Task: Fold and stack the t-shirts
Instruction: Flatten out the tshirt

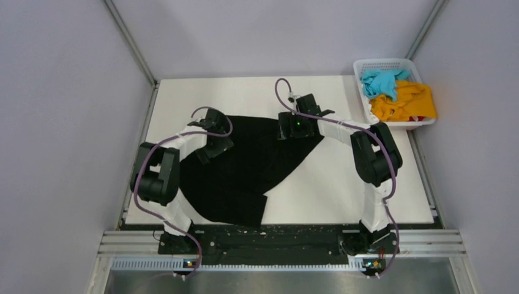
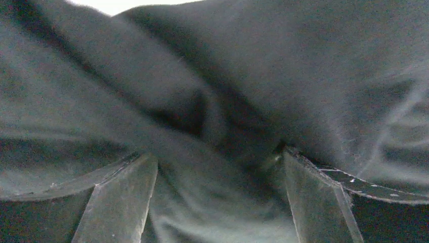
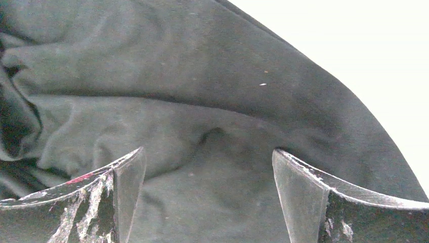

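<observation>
Black t-shirt (image 1: 245,177) lies mid-frame, unfolded. Left gripper (image 2: 217,197) and right gripper (image 3: 207,197) are spread wide on it. Turquoise shirt (image 1: 382,82) and orange shirt (image 1: 410,104) are in the basket (image 1: 367,64), upper right.

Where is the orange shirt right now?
In the top view, the orange-yellow t-shirt lies bunched in the white basket at the far right corner of the table, right beside the turquoise-blue t-shirt.

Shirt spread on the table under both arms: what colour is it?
The shirt is plain black; the top external view shows it best.
</observation>
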`<action>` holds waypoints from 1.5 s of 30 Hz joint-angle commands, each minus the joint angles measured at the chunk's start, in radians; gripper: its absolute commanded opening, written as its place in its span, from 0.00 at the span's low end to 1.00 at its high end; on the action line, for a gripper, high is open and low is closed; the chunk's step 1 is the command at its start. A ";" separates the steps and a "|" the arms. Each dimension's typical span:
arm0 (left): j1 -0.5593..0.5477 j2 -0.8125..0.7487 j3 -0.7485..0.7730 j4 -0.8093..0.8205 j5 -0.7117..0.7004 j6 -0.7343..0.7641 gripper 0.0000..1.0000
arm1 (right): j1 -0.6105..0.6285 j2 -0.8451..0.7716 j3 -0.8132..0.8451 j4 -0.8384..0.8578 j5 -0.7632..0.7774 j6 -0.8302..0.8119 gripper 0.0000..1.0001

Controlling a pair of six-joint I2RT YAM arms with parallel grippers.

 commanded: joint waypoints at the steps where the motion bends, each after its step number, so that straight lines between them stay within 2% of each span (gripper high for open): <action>1: 0.004 0.207 0.284 0.074 0.022 0.059 0.92 | -0.050 0.004 -0.040 0.047 0.085 0.043 0.93; 4: 0.002 0.378 0.517 0.003 0.042 0.112 0.92 | -0.092 -0.037 -0.124 0.056 0.127 0.060 0.93; 12: -0.034 0.718 0.994 0.054 0.375 0.195 0.92 | -0.143 -0.251 -0.398 0.088 0.256 0.157 0.96; 15: -0.040 0.743 1.062 0.059 0.402 0.199 0.98 | -0.150 -0.321 -0.430 0.090 0.320 0.170 0.99; 19: -0.041 0.655 1.054 0.038 0.338 0.254 0.99 | -0.178 -0.390 -0.376 0.063 0.341 0.182 0.99; 23: -0.041 0.440 0.914 0.043 0.241 0.297 0.99 | -0.183 -0.500 -0.345 0.060 0.398 0.162 0.99; 28: -0.041 0.098 0.545 0.089 0.072 0.277 0.99 | -0.199 -0.660 -0.400 0.065 0.480 0.183 0.99; 31: -0.040 -0.053 0.387 0.004 0.001 0.231 0.99 | -0.221 -0.726 -0.461 0.066 0.506 0.228 0.99; 38: -0.070 -0.214 0.076 -0.144 0.051 0.117 0.99 | -0.243 -0.766 -0.523 0.040 0.505 0.258 0.99; 43: -0.147 -0.256 -0.043 -0.197 0.025 0.057 0.97 | -0.243 -0.717 -0.493 0.000 0.474 0.260 0.99; 45: -0.157 -0.263 -0.074 -0.185 0.037 0.042 0.93 | -0.243 -0.698 -0.485 -0.013 0.460 0.261 0.99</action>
